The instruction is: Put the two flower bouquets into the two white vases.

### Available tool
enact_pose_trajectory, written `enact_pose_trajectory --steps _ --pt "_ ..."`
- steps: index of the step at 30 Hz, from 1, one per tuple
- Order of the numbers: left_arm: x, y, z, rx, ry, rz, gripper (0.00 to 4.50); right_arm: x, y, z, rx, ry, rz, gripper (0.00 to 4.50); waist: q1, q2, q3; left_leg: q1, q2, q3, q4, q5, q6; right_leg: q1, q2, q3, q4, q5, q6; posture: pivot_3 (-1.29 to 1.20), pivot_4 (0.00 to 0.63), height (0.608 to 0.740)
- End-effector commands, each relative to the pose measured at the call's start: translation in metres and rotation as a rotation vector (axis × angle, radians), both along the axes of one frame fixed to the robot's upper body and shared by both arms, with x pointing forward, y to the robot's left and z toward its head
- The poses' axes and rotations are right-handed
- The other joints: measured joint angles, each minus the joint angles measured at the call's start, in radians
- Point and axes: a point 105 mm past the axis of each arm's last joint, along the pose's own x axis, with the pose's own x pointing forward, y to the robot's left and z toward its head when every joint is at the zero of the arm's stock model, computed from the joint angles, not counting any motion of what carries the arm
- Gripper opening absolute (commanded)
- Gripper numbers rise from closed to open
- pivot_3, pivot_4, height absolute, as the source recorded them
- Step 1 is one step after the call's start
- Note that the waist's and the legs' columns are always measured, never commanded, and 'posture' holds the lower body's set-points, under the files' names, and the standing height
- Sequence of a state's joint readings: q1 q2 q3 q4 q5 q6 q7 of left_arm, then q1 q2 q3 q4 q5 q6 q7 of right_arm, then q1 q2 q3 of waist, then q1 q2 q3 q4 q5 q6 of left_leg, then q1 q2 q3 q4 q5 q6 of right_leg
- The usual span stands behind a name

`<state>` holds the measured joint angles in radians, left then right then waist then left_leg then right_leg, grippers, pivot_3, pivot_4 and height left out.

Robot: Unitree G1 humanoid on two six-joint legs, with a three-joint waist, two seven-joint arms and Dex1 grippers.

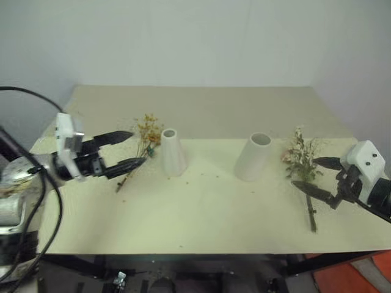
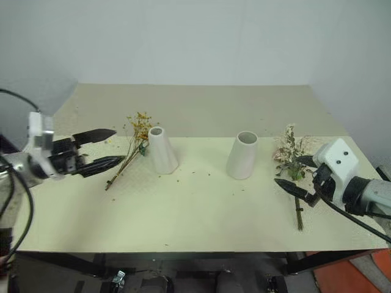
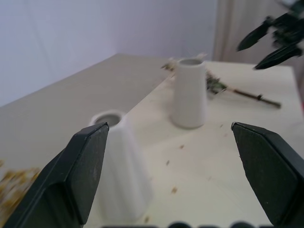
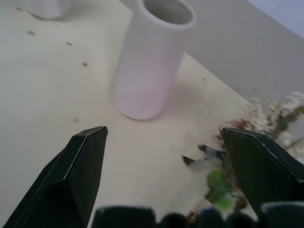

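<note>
My left gripper (image 1: 129, 151) stands wide and empty beside the yellow bouquet (image 1: 143, 139), which lies on the surface (image 1: 201, 213) just left of the cone-shaped vase (image 1: 171, 152). My right gripper (image 1: 317, 177), also wide and empty, hovers near the cream-pink bouquet (image 1: 302, 159), lying right of the broad-mouthed vase (image 1: 253, 156). I should close low on the stems, not the blossoms, then lift each bunch upright before lowering it into its vase. The pale surface carries scattered crumbs; plain walls stand behind it.
</note>
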<state>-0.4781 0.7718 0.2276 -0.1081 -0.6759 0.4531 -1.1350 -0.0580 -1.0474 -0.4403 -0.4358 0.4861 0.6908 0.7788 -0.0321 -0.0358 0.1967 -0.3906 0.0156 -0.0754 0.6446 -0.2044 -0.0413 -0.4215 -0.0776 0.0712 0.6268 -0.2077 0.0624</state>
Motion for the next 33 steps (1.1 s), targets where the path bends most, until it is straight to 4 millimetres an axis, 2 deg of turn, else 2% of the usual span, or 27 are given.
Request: enact_pose_trajectory --steps 1,3,6,9,13,23,33 --pt "0.008 -0.035 0.008 0.015 -0.069 -0.091 4.50 0.009 -0.012 0.007 -0.025 0.030 -0.139 4.47 0.000 0.000 0.000 0.000 0.000 0.000 0.000 0.000 0.000 0.000 0.000 0.000 0.000 0.000 0.000 0.00 0.150 0.740" --pt "0.015 -0.062 0.017 -0.022 -0.093 -0.159 4.50 0.019 -0.023 0.005 0.000 0.078 -0.259 4.47 0.001 -0.001 0.000 -0.001 0.000 0.000 0.000 0.000 0.000 0.000 0.000 0.000 -0.001 0.001 -0.001 0.00 0.150 0.740" --pt "0.022 -0.092 0.029 -0.018 -0.133 -0.232 4.50 0.029 -0.030 0.002 0.018 0.142 -0.363 4.47 -0.002 -0.001 0.000 -0.001 -0.001 -0.001 0.001 0.000 0.000 0.000 0.000 0.000 -0.001 0.001 -0.001 0.00 0.150 0.740" --pt "0.025 -0.111 0.030 0.053 -0.164 -0.277 4.50 0.034 -0.028 -0.004 0.029 0.221 -0.404 4.47 -0.012 0.000 0.000 -0.002 -0.001 -0.001 0.000 0.000 0.001 -0.001 0.000 0.000 -0.001 0.002 -0.001 0.00 0.150 0.740" --pt "0.024 -0.126 0.022 0.138 -0.180 -0.331 4.50 0.038 -0.024 -0.016 0.011 0.324 -0.423 4.47 -0.014 0.000 0.000 -0.002 0.000 -0.001 0.000 0.000 0.001 -0.002 0.000 0.001 -0.001 0.001 -0.001 0.00 0.150 0.740" --pt "0.015 -0.135 0.006 0.129 -0.140 -0.369 4.50 0.062 -0.034 -0.041 0.026 0.467 -0.481 4.47 -0.014 0.000 0.000 -0.003 -0.001 -0.001 0.000 0.000 0.001 -0.003 0.000 0.001 -0.002 0.001 -0.001 0.00 0.150 0.740" --pt "0.009 -0.133 -0.004 0.136 -0.106 -0.355 4.50 0.082 -0.041 -0.048 0.086 0.547 -0.538 4.47 -0.015 0.000 0.000 -0.003 -0.001 -0.001 0.000 0.000 0.001 -0.002 0.000 0.001 -0.002 0.001 -0.001 0.00 0.150 0.740"
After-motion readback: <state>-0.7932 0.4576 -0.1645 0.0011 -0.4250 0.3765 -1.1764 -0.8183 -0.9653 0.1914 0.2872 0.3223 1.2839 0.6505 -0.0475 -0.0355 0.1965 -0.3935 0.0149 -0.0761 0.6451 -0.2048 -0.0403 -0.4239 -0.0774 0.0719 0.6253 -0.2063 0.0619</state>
